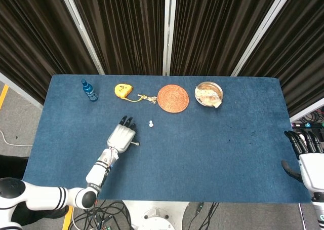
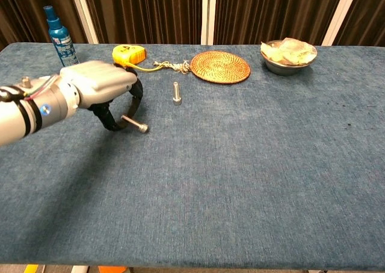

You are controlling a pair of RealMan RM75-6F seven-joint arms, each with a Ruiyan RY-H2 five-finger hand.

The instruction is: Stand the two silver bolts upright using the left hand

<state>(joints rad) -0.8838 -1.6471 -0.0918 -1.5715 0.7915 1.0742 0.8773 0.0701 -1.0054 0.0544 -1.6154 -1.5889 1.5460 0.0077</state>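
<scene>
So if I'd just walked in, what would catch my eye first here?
Probably the white left robot hand near the table's left side, pinching a silver bolt that sticks out tilted, head down to the right. Just beyond it a second silver bolt already stands upright on the blue table. Along the far edge, a yellow tape measure and a round woven mat add colour.

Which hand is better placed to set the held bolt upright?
Left. The left hand already holds the bolt near the upright bolt; the right hand sits off the table's far right edge.
</scene>
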